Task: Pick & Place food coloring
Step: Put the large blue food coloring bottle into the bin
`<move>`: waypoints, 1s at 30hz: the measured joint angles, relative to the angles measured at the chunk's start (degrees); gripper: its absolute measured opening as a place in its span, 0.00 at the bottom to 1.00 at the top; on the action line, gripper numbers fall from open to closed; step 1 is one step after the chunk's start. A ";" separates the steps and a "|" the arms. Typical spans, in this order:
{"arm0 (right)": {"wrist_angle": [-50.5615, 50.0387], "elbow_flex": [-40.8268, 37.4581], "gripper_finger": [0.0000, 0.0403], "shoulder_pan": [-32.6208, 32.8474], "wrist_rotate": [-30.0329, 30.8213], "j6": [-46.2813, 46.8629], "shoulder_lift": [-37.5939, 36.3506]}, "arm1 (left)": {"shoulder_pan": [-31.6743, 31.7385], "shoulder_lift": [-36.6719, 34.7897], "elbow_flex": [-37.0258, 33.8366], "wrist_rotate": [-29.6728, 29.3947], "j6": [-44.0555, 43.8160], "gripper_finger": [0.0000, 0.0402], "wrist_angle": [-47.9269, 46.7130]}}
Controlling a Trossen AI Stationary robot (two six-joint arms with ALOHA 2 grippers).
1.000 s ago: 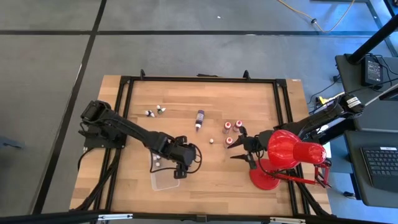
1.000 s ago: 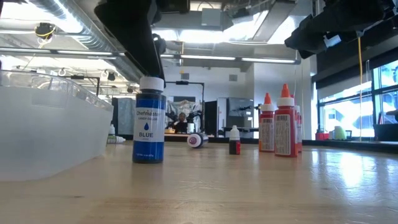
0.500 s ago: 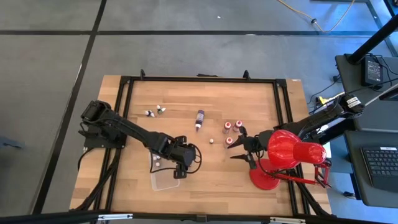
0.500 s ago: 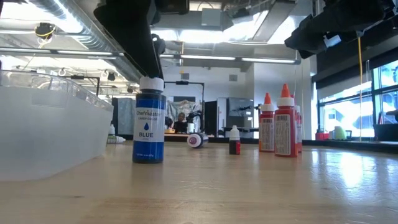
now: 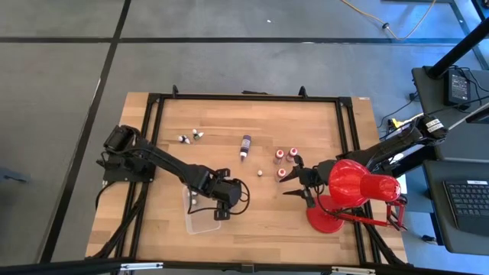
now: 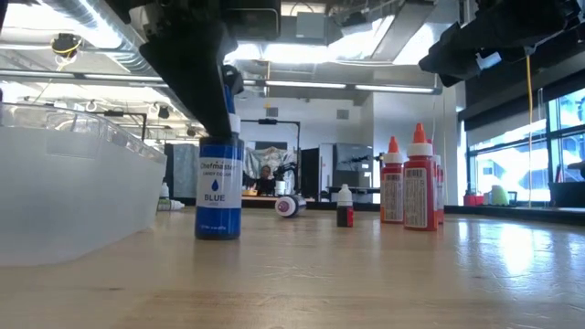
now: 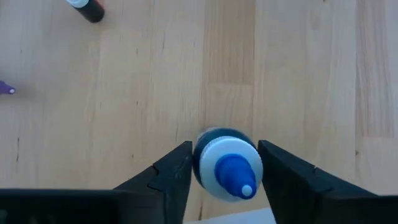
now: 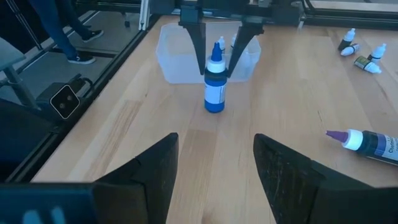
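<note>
A blue food coloring bottle (image 6: 219, 196) with a white cap and blue tip (image 7: 227, 165) stands upright on the wood, next to the clear tray (image 5: 200, 223). My left gripper (image 5: 220, 210) hangs over it, open, one finger on each side of the cap (image 8: 216, 62). Small bottles (image 5: 192, 197) lie in the tray. My right gripper (image 5: 293, 177) waits open by the red lamp (image 5: 355, 183), near three red bottles (image 5: 281, 173). A long purple bottle (image 5: 245, 145) lies on its side mid-table, and four tiny bottles (image 5: 189, 137) lie toward the far left. My left gripper comes from above, pointing down, with its fingers (image 7: 180, 171) close against both sides of the blue bottle's white cap (image 7: 208, 152). I cannot tell whether they touch it. The bottle stands upright on its base on the table.
The tray's wall (image 6: 64, 201) rises right beside the blue bottle. Red bottles (image 6: 407, 183), a tiny dark bottle (image 6: 345, 208) and the lying purple one (image 6: 290, 206) stand farther back. The lamp's base (image 5: 325, 220) takes the right near corner. Bare wood lies between bottle and lamp.
My left gripper has come straight down onto the blue bottle. A second ago it hung above the white cap; now its fingers cover the cap in the low view. The bottle has stayed where it was.
</note>
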 joint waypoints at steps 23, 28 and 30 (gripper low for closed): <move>-0.02 0.00 0.52 0.00 0.02 -0.10 0.00 | -0.07 -1.83 9.38 -0.84 2.00 0.29 -9.90; -0.04 0.00 0.52 0.02 0.02 -0.15 0.00 | -0.09 -1.83 9.79 -1.43 2.06 0.29 -10.13; -0.03 0.00 0.52 0.02 0.02 -0.15 0.00 | -0.38 -2.01 9.79 -1.58 1.63 0.29 -10.54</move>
